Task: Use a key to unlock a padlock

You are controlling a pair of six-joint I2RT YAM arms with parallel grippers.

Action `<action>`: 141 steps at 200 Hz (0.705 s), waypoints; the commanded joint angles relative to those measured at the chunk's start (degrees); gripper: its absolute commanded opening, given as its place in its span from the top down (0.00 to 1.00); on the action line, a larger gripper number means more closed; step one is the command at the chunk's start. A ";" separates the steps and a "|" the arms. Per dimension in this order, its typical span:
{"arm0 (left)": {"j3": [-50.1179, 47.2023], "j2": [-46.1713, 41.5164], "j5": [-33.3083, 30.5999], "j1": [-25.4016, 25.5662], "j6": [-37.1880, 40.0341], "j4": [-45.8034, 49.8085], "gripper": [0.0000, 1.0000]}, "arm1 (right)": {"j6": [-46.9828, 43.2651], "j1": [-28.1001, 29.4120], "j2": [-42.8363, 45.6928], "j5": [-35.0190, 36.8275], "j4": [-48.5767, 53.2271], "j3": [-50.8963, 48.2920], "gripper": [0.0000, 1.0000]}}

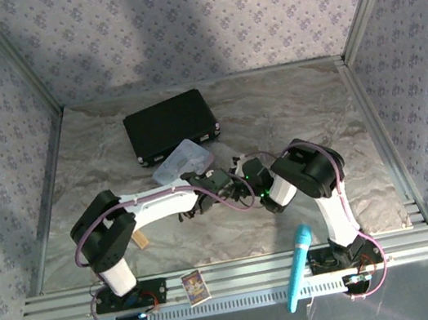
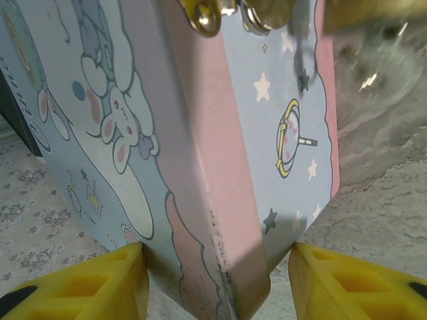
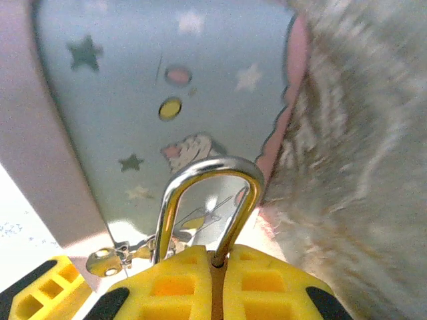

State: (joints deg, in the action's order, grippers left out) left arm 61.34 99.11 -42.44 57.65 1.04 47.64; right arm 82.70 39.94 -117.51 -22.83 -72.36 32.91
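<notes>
My left gripper (image 2: 217, 267) is half open around a corner of the pastel tin (image 2: 200, 133), one yellow finger (image 2: 100, 283) on each side wall. The tin (image 1: 184, 161) lies mid-table with both grippers meeting beside it. My right gripper (image 3: 217, 257) is shut on the padlock. The padlock's silver shackle (image 3: 207, 170) arches out above the fingertips, and a thin brass strip of its body (image 3: 217, 293) shows between them. The shackle's left leg sits at the tin's brass latch (image 3: 107, 261). A blurred brass shape, the padlock (image 2: 363, 12), shows at the tin's top edge. The key is hidden.
A black case (image 1: 171, 126) lies behind the tin. A blue microphone-shaped object (image 1: 299, 267) and a small card (image 1: 194, 286) rest on the front rail. A tan block (image 1: 140, 239) sits by the left arm. Metal frame posts bound the marble-patterned table (image 1: 313, 109).
</notes>
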 commanded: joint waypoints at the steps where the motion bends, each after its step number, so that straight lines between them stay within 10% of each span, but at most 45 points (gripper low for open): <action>1: -2.62 0.83 7.18 -1.22 -0.42 1.22 0.45 | -5.13 -1.47 0.44 -3.23 11.79 -1.96 1.00; 52: -0.98 0.60 1.06 -1.64 -2.75 2.03 0.36 | -19.90 -3.71 5.79 -10.31 38.25 -1.23 1.00; 104: 1.19 0.60 -2.09 -2.83 -9.21 3.92 0.01 | -45.99 -4.96 12.20 -7.07 83.38 10.56 1.00; 141: 2.13 1.00 -4.74 -4.13 -14.81 5.99 0.00 | -56.62 -7.38 12.98 -3.02 98.46 14.68 0.91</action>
State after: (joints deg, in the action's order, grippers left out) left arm 61.45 99.22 -44.38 54.54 -8.51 50.54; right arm 38.11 35.18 -103.85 -32.82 -2.33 49.43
